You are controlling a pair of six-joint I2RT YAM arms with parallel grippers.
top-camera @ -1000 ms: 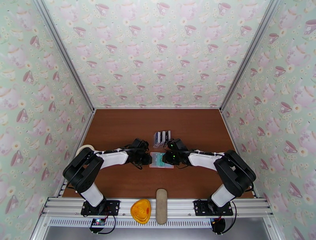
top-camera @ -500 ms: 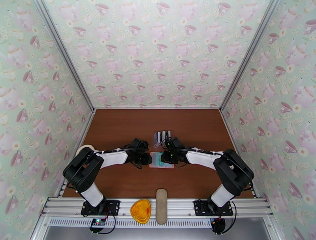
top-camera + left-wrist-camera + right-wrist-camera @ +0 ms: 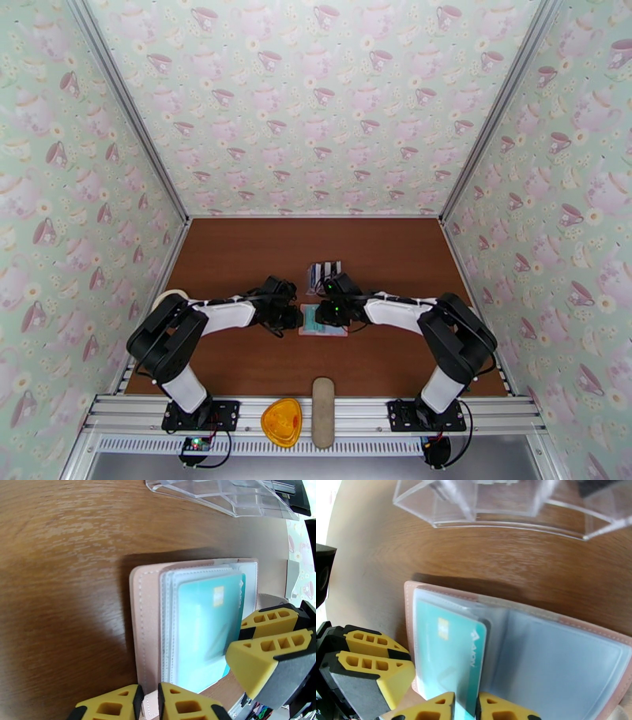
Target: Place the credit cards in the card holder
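The card holder (image 3: 144,610) is laid open on the worktop (image 3: 237,260), between the two arms and just on the near side of the clear rack (image 3: 501,523), in which the other credit cards (image 3: 325,273) are stood. The left end effector (image 3: 148,699) is closed on the holder's pink edge, which is seen pinched between its two fingers. The right end effector (image 3: 465,705) is clamped on the exposed long edge of a teal card (image 3: 446,653).

The coming move is judged to turn on one relation. The teal card's long axis is pointed across the right fingers' reach, toward the rack, and is lined up with the sleeve on the holder's left half. Most of the card's length appears to be covered by translucent plastic already, so only a short push leftward across that axis seems to be left. The right arm is the one placed for this push, while the holder is steadied by the left.

The pinch on the card and the empty sleeve page on the holder's right half are given by the right wrist view. The stack of sleeve edges around the card, the left grip on the pink cover and the right fingers at the card's edge are given by the left wrist view. In the top view both grips are hidden by the wrists, but the rack's place beyond the holder is made plain. How deep the card sits cannot be told for certain.
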